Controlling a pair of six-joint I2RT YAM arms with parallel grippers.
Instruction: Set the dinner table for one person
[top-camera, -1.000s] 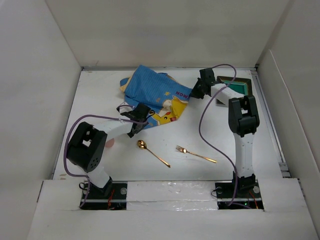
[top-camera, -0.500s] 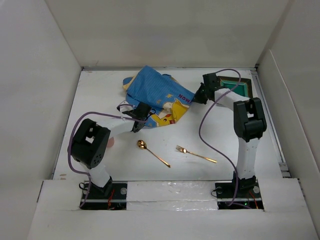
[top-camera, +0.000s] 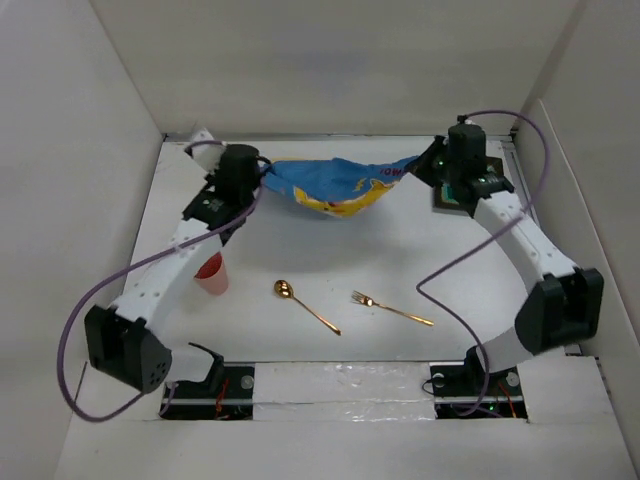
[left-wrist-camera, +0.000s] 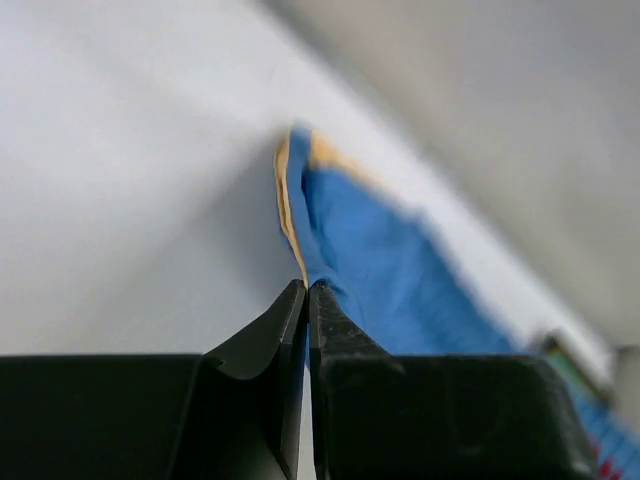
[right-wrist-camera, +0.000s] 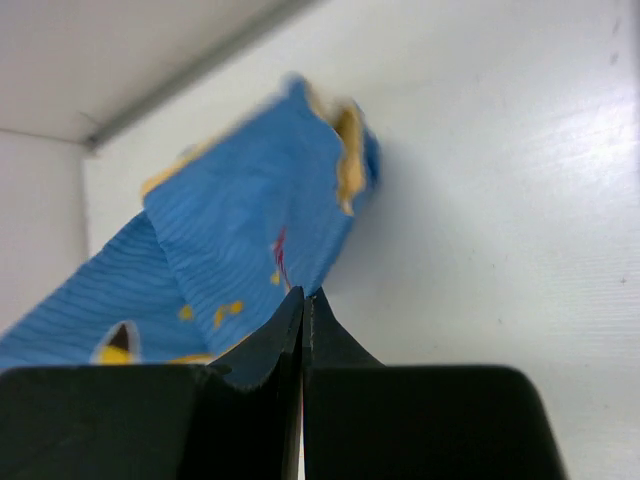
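A blue cloth placemat (top-camera: 340, 183) with a yellow cartoon character hangs stretched between both grippers above the far half of the white dinner table (top-camera: 300, 250). My left gripper (top-camera: 262, 172) is shut on its left corner, and the blue cloth (left-wrist-camera: 390, 280) runs away from the pinched fingertips. My right gripper (top-camera: 425, 165) is shut on the right corner, with the cloth (right-wrist-camera: 240, 250) drooping from its tips. On the near part of the table lie a gold spoon (top-camera: 305, 305) and a gold fork (top-camera: 390, 308). A small red cup (top-camera: 211, 274) stands at the left.
A dark square plate (top-camera: 470, 180) with a green centre sits at the far right, partly under the right arm. White walls enclose the table on three sides. Purple cables loop from both arms.
Both arms have risen and swung apart toward the back corners, lifting the crumpled placemat off the table and pulling it taut between them. The red cup has come into sight from behind the left arm.
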